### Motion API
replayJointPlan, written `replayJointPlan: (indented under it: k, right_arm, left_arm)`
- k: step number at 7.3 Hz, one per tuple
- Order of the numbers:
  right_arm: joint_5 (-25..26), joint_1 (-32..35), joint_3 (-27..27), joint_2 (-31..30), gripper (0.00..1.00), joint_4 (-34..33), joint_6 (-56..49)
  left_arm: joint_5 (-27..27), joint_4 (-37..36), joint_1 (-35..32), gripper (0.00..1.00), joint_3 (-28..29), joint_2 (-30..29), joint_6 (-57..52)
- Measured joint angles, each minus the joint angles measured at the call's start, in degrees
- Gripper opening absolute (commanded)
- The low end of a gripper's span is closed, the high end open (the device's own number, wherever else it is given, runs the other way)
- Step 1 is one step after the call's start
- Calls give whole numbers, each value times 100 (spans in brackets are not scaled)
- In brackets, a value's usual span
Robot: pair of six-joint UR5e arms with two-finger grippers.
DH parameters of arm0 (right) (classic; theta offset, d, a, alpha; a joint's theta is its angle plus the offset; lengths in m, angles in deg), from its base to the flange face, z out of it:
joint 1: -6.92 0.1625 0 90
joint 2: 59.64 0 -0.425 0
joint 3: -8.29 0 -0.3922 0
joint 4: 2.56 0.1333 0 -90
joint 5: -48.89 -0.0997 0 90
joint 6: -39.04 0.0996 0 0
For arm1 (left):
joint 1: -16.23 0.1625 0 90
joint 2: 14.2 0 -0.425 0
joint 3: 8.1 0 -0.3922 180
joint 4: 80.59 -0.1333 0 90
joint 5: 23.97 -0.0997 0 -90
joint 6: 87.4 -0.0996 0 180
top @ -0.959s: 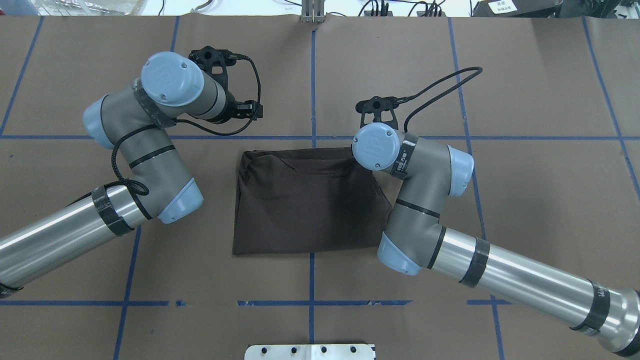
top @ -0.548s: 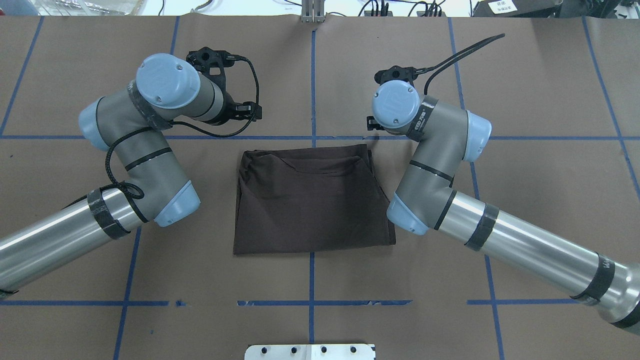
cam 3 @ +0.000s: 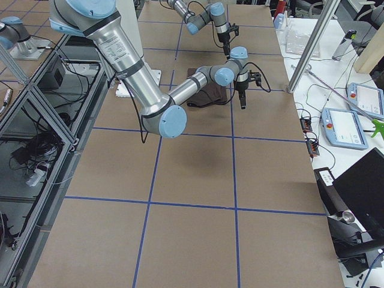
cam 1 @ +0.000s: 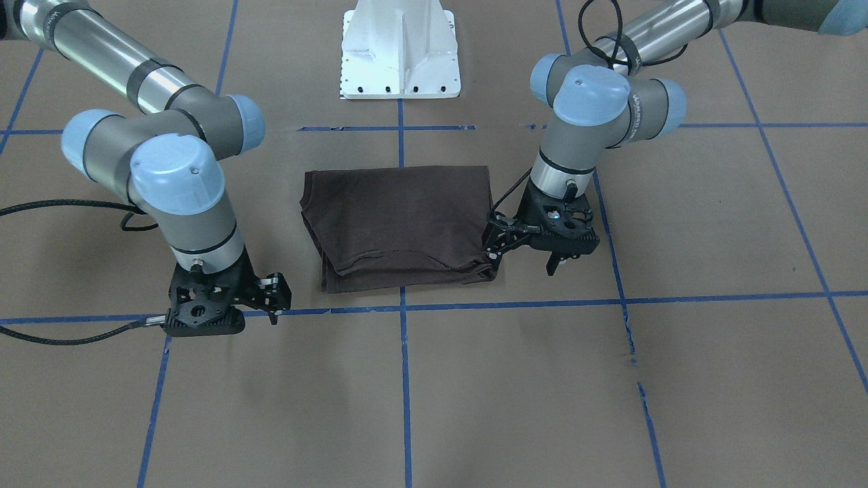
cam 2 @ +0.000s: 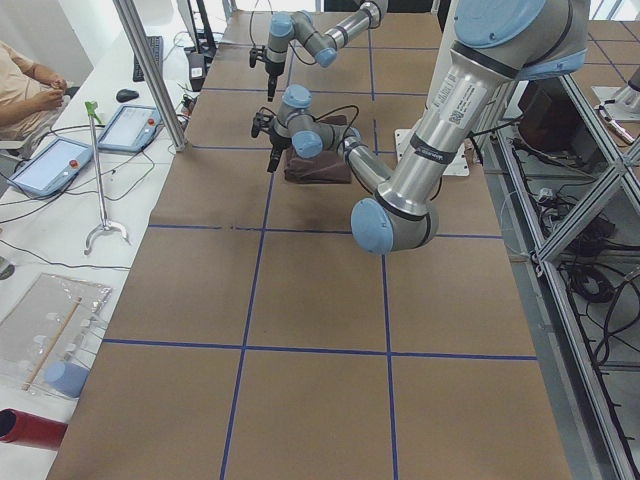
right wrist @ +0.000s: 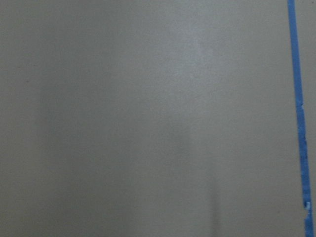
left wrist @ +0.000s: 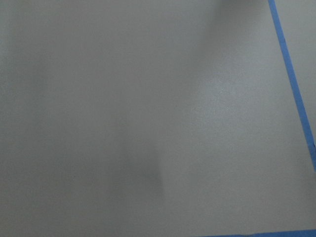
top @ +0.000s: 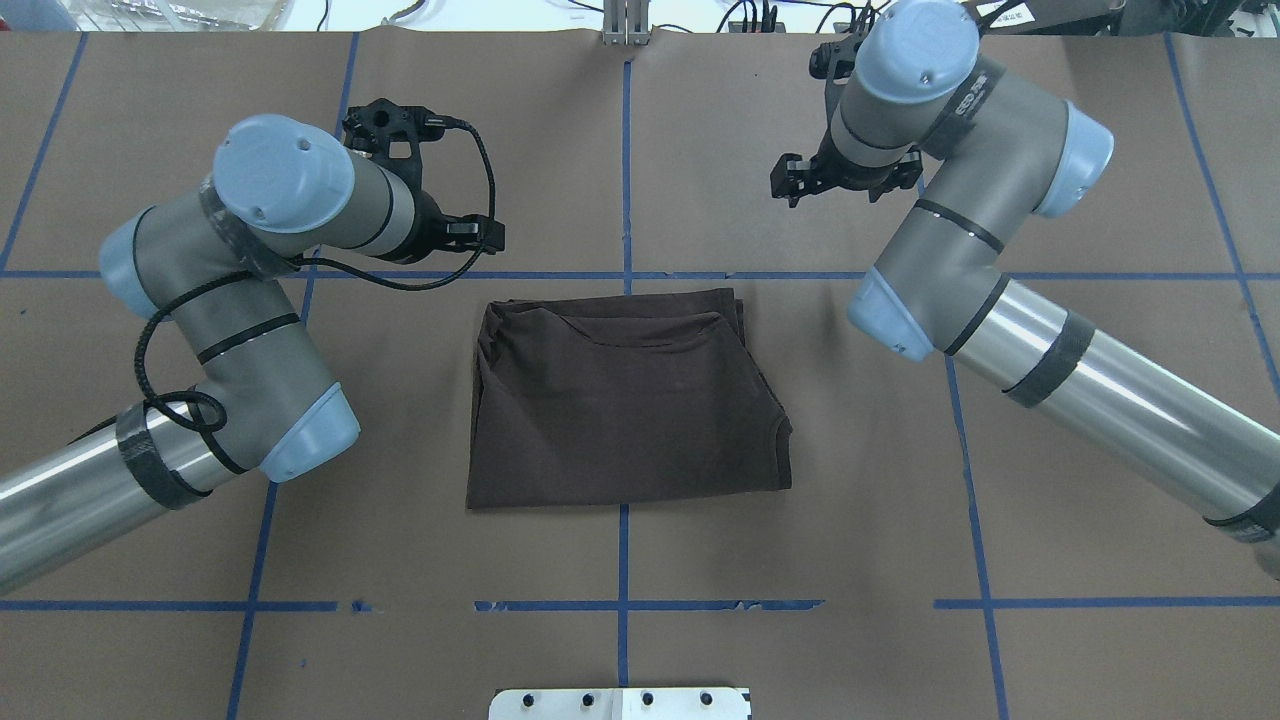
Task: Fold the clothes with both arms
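Shirt place: the dark brown T-shirt (top: 625, 420) lay folded flat at the middle of the table (top: 1100, 450), across the centre line of blue tape (top: 622, 560).
Shirt heading: the collar (top: 640, 343) end pointed away from the robot, toward the operators' side. The plain folded edge faced the base pedestal (cam 1: 400, 61).
Long axis: ran side to side across the table; the packet was a bit wider than deep.
Edges: the edge nearest the robot was straight and parallel to the tape. The far edge was uneven, with layers stepped round the collar. The edge on the robot's right slanted outward with a small bump; the left edge was nearly straight.
Left gripper: the left gripper (cam 1: 548, 247) hung just past the shirt's far left corner, clear of the cloth in the overhead view. Released or clenched, could not tell.
Right gripper: the right gripper (cam 1: 217, 305) was out past the far right corner, well apart from the shirt. Finger state could not be told.
Arms: the left arm (top: 240, 330) and right arm (top: 960, 270) flanked the shirt, neither over it.
Room: bare paper all round, widest to the left and right.
Wrist views: only blurred paper and tape.
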Motion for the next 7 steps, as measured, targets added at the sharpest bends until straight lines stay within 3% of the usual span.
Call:
replayJointPlan:
  k: [4,7]
  right_arm:
    - [-1019,1666,792,-1233,100,-566,-2678]
    - [-1649,3087,884,-2766,100,-481,-4929]
  left_arm:
    - [181,-1253,-689,100,-1692,1045,-1635]
    - [710,-1436,-1886,100,-1991,1948,-3576]
